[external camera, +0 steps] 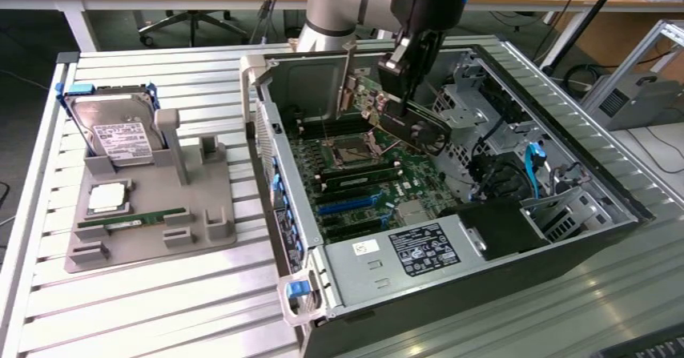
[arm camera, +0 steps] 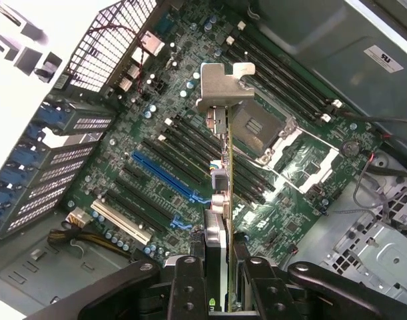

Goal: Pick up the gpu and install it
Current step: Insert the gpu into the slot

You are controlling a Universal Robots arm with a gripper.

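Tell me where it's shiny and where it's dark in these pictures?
Wrist view: a patch beside the processor socket glares white, the gpu gleams at its silver bracket, and one corner is washed-out bright. Exterior view: the slatted table is unevenly lit, while the computer case is dark deep inside.

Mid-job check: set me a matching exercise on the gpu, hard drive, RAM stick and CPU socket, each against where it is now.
1 gpu; 2 hard drive; 3 RAM stick; 4 CPU socket
A propped tilted on the grey holder; B fixed on the motherboard; C clamped in the gripper inside the case; D lying low along the grey holder
Pairs: 1-C, 2-A, 3-D, 4-B
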